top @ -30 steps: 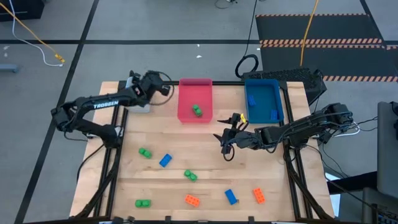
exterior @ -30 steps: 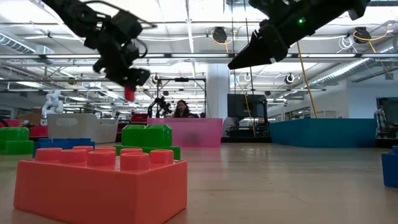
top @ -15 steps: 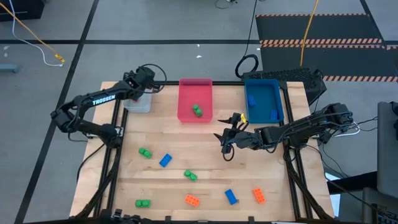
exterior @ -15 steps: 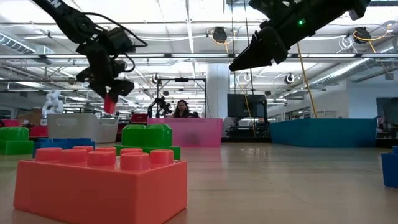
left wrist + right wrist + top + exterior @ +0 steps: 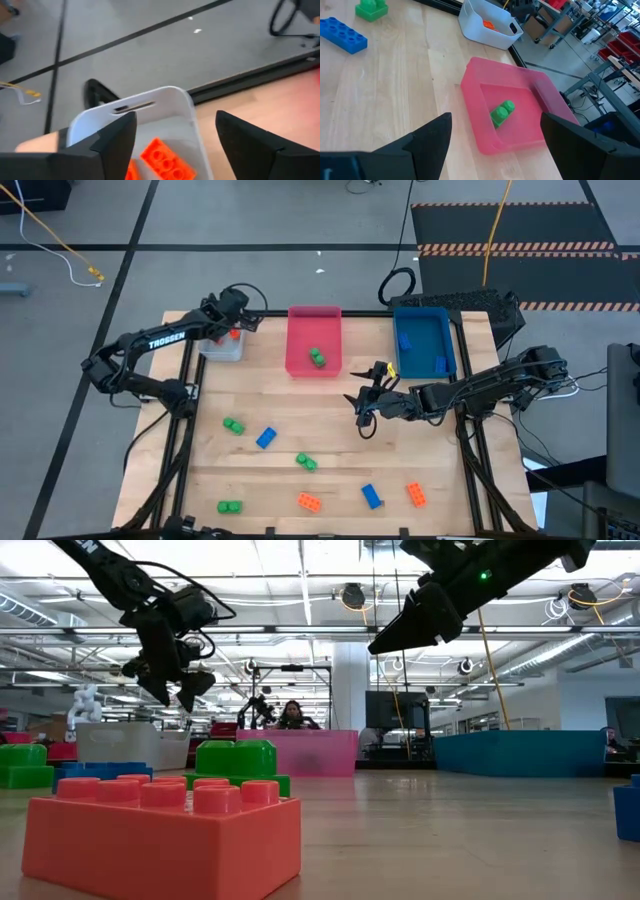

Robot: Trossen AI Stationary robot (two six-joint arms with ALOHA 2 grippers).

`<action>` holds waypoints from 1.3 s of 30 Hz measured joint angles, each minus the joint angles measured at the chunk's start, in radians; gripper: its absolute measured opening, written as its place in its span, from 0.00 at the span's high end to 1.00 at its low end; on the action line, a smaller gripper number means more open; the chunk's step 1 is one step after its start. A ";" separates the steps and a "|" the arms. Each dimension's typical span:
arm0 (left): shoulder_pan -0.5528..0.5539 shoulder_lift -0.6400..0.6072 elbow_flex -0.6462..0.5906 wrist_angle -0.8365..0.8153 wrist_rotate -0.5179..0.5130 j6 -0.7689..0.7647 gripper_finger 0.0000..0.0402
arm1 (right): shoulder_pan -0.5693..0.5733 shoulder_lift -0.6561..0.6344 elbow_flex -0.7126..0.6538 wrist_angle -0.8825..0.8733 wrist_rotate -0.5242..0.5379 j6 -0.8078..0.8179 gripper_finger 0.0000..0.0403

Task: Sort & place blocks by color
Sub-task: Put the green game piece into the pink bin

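My left gripper (image 5: 230, 323) hangs open above the pale grey tray (image 5: 220, 349) at the table's far left corner. An orange brick (image 5: 165, 160) lies inside that tray, below and between the spread fingers (image 5: 117, 135), which do not touch it. My right gripper (image 5: 363, 412) hovers open over the middle of the table, near the pink tray (image 5: 312, 340), which holds a green brick (image 5: 501, 112). Loose green (image 5: 233, 425), blue (image 5: 266, 438) and orange (image 5: 309, 501) bricks lie on the near half of the table.
The blue tray (image 5: 424, 345) at the far right holds blue bricks (image 5: 404, 340). More bricks lie near the table's near edge: green (image 5: 229, 506), orange (image 5: 306, 463), blue (image 5: 371, 496) and orange (image 5: 415, 495). Bare wood lies between the trays and the loose bricks.
My left gripper carried an orange brick toward the table's left edge, from beside the pink tray to above the grey tray. It then opened and let go, and the brick dropped into the grey tray. My right arm kept still.
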 joint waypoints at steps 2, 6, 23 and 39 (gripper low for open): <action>-0.006 0.000 0.000 0.004 0.036 -0.003 0.28 | 0.000 0.000 0.000 0.000 0.000 0.000 0.25; -0.035 0.000 0.000 0.040 0.080 -0.002 0.25 | 0.000 0.000 0.000 0.000 0.000 -0.001 0.25; -0.452 -0.192 0.000 0.142 0.441 0.063 0.38 | -0.020 0.000 0.000 -0.031 0.022 0.022 0.26; -0.745 -0.130 0.000 0.326 0.489 0.231 0.42 | -0.021 0.001 0.000 -0.029 -0.061 0.078 0.26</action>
